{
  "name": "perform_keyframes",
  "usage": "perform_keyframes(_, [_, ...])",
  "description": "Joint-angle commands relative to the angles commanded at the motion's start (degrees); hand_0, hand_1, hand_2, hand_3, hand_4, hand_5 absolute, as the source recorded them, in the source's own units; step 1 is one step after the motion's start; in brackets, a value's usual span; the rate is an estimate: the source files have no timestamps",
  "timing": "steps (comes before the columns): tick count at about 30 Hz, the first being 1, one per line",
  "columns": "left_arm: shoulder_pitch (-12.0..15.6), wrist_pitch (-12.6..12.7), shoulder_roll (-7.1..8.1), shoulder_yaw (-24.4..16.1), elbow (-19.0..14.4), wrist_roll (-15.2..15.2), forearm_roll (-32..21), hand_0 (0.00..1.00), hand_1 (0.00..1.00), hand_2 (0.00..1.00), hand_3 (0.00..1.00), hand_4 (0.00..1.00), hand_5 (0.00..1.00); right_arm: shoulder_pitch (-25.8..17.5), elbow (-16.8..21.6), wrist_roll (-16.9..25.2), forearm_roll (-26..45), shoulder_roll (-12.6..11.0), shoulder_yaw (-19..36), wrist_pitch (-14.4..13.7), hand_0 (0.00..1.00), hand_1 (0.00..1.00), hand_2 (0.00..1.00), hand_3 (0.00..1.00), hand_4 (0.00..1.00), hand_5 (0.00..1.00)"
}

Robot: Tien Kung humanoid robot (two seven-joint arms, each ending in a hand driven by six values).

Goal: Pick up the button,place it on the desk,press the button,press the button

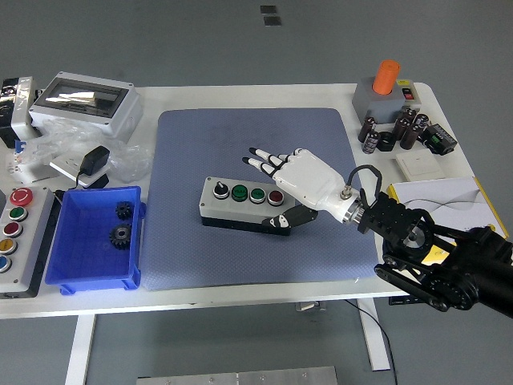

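Seen from high up, grey floor (pixel 240 40) all around, with two small dark tiles (pixel 271 14) at the far end. On that floor, a big white table (pixel 240 96). Spread over the middle of the table, a wide blue mat (pixel 240 136).

Coming in from the lower right corner, a black right arm (pixel 449 265) with a white right hand (pixel 309 180) at its end. Fingers (pixel 264 158) stretched out flat and wide, up over the far right part of the button box (pixel 240 207), holding nothing. Thumb (pixel 280 219) down low by the near right corner of the box; touching or not, hard to tell.

Lying flat near the middle of the mat, the button box itself, long and grey-white with a dark base. Along its top in a row, from left to right: black knob (pixel 219 192), green button (pixel 239 192), second green button (pixel 257 194), red button (pixel 276 196).

Off the mat on the left:
- grey case with a clear lid (pixel 84 100) at the far corner
- clear plastic bag (pixel 48 148) and black plug (pixel 96 160) just in front of it
- blue bin (pixel 132 241) touching the mat's left edge, with two dark gears (pixel 119 235) inside
- panel of coloured buttons (pixel 16 233) at the table's left edge

Off the mat on the right:
- grey block with an orange top (pixel 385 92) at the far corner
- bunch of small dark cans (pixel 401 128) next to it
- white square plate (pixel 415 164)
- white book with a yellow edge (pixel 449 204), partly under the arm
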Motion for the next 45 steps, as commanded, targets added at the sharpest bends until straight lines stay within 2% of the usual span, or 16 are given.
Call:
perform_keyframes(4, [0.09,-0.01,-0.02,-0.02,0.00,0.05,0.00,0.732,0.739,0.653,0.684,0.921,0.269,-0.05,1.00,0.44,0.80,-0.88,0.62,0.30,0.310,0.657,0.998,0.998,0.989,0.361])
perform_keyframes(5, [0.12,-0.01,-0.03,-0.02,0.00,0.06,0.00,0.732,0.739,0.653,0.685,0.922,0.268,-0.11,1.26,0.51,1.03,-1.10,0.85,0.38,0.303,0.638,0.998,0.998,0.998,0.410])
perform_keyframes(9, [0.25,-0.01,-0.05,-0.02,0.00,0.07,-0.06,0.732,0.739,0.653,0.685,0.922,0.268,-0.51,3.61,-0.04,2.77,-2.54,1.96,1.44,0.303,0.638,0.998,0.998,0.998,0.410])
perform_keyframes(12, [0.33,0.01,-0.06,-0.03,0.00,0.06,-0.11,0.731,0.739,0.653,0.685,0.921,0.267,-1.27,7.03,-1.02,6.09,-4.33,3.65,3.11,0.298,0.635,0.979,0.998,0.998,0.403])
perform_keyframes(17, [0.51,0.05,-0.11,-0.06,0.00,0.15,-0.22,0.731,0.739,0.653,0.685,0.922,0.269,-3.81,13.38,-2.51,9.08,-7.07,7.94,4.35,0.303,0.633,0.976,0.998,0.998,0.416])
perform_keyframes(19, [0.57,0.06,-0.13,-0.18,0.00,0.17,-0.14,0.731,0.739,0.653,0.685,0.922,0.269,-5.01,15.88,-2.82,9.63,-8.09,9.44,5.97,0.303,0.633,0.976,0.998,0.998,0.416])
perform_keyframes(22, [0.63,0.07,-0.10,-0.33,0.00,0.14,-0.08,0.731,0.739,0.653,0.685,0.922,0.269,-6.69,20.16,-3.75,12.43,-9.82,10.98,10.86,0.303,0.633,0.976,0.998,0.998,0.416])
perform_keyframes(23, [0.64,0.07,-0.09,-0.37,0.00,0.12,-0.06,0.731,0.739,0.653,0.685,0.921,0.270,-6.94,21.31,-4.27,13.03,-10.18,11.10,12.50,0.284,0.533,0.747,0.905,0.887,0.437])
perform_keyframes(26, [0.64,0.05,-0.07,-0.47,0.00,0.09,0.01,0.731,0.739,0.653,0.685,0.921,0.270,-7.17,24.61,-5.73,14.03,-10.79,10.83,17.63,0.284,0.533,0.747,0.905,0.887,0.437])
perform_keyframes(28, [0.61,0.03,-0.07,-0.49,0.00,0.06,0.05,0.731,0.739,0.653,0.685,0.921,0.270,-6.95,25.27,-6.53,13.43,-10.66,10.33,20.48,0.284,0.533,0.747,0.905,0.887,0.437])
perform_keyframes(29, [0.60,0.03,-0.07,-0.50,0.00,0.05,0.07,0.731,0.740,0.653,0.684,0.921,0.275,-6.83,25.33,-6.84,12.96,-10.53,10.15,21.65,0.163,0.284,0.334,0.756,0.446,0.174])
perform_keyframes(32, [0.58,0.00,-0.06,-0.55,0.00,0.04,0.13,0.731,0.740,0.653,0.684,0.921,0.275,-6.33,25.01,-7.71,11.61,-10.02,9.63,24.85,0.163,0.284,0.334,0.756,0.446,0.174])
perform_keyframes(34, [0.57,0.00,-0.03,-0.57,0.00,0.05,0.12,0.731,0.740,0.653,0.684,0.921,0.275,-5.92,24.50,-8.20,10.59,-9.68,9.34,25.65,0.163,0.284,0.334,0.756,0.446,0.174])
perform_keyframes(35, [0.56,-0.01,-0.02,-0.59,0.00,0.05,0.12,0.730,0.740,0.653,0.685,0.921,0.286,-5.68,24.07,-8.47,10.03,-9.47,9.16,25.93,0.051,0.173,0.174,0.693,0.250,0.010])
perform_keyframes(45, [0.52,-0.12,-0.05,-0.66,0.00,0.08,0.03,0.730,0.740,0.653,0.683,0.921,0.283,-5.23,20.18,-9.42,7.78,-7.98,9.45,26.35,0.044,0.166,0.164,0.689,0.262,0.002])
